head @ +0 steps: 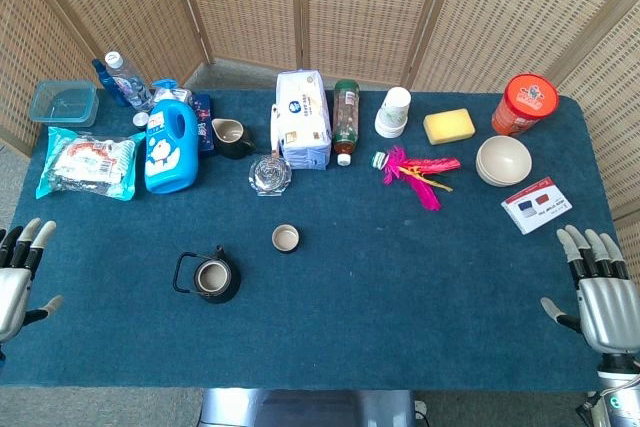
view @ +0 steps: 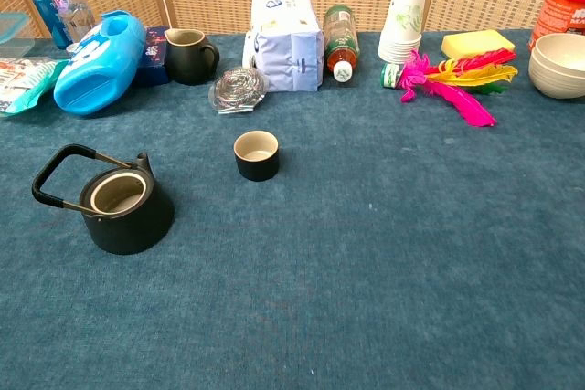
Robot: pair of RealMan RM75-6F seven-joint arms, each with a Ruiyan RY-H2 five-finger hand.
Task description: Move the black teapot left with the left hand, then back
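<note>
Black and squat, the teapot [head: 215,277] stands upright on the blue cloth of the table [head: 400,277], at about 8 o'clock from the table's middle in the head view. It has no lid on it: the round mouth is open and shows a pale, tan inside wall (plainest in the chest view [view: 126,207]). A thin dark bail handle is tipped over toward 9 o'clock, hanging out past the pot's side, and a short spout pokes up at the rim near 1 o'clock. The body looks matte, with straight, slightly flared sides.

A small dark cup [head: 286,238] with a cream inside sits apart from the teapot, toward 2 o'clock of it.

The left hand [head: 18,277] shows at the table's 9 o'clock edge, well apart from the teapot, fingers spread and holding nothing. The right hand [head: 600,292] hovers at the 4 o'clock corner, its fingers likewise apart and empty. Neither hand appears in the chest view.

Along the far edge, from 10 o'clock to 2 o'clock, lie a blue detergent bottle [head: 171,145], a dark mug [head: 231,137], a white tissue pack [head: 302,119], a yellow sponge [head: 449,126] and pink feathers [head: 418,175].
</note>
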